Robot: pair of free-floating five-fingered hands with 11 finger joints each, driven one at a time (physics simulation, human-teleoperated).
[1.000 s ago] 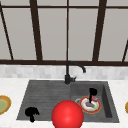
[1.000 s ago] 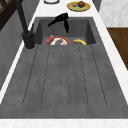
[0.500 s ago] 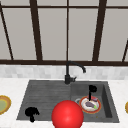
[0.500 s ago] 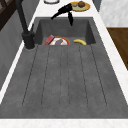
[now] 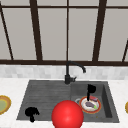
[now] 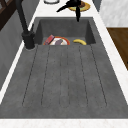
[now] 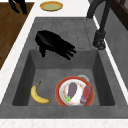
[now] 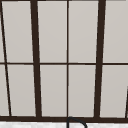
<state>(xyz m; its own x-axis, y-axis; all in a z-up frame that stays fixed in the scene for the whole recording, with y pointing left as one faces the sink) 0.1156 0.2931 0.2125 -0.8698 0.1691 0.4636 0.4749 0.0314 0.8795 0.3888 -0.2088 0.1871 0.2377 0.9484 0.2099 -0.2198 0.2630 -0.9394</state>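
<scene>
The right hand (image 5: 91, 89) hangs over the sink basin, high above the red-rimmed plate (image 5: 99, 107), and in the right side view its fingers (image 7: 65, 48) are stretched out nearly straight toward the faucet side, palm down, relaxed and gripping nothing. It sits above the basin itself, clear of the plate below. Down on that plate lies a purple eggplant (image 7: 72, 90) with a green stem end, and beside it, toward the faucet side, a reddish bar-shaped item (image 7: 85, 94) that I cannot identify. The rim of the sink's drain peeks out from under the plate's far edge. On the basin floor, apart from the plate and nearer the front wall, rests a yellow banana (image 7: 38, 95). The black faucet (image 5: 70, 72) stands at the back of the sink (image 5: 106, 87), its spout arching over the basin. Over on the other side, the left hand (image 5: 31, 113) hovers at the front left corner of the drainboard; whether its fingers are curled or loose I cannot tell. A big red ball (image 5: 67, 115) sits at the front edge between the two hands in the front view. A yellow-rimmed plate (image 5: 3, 104) with a green centre rests on the white counter left of the sink, and a dark-framed window (image 8: 67, 60) rises behind it all.
</scene>
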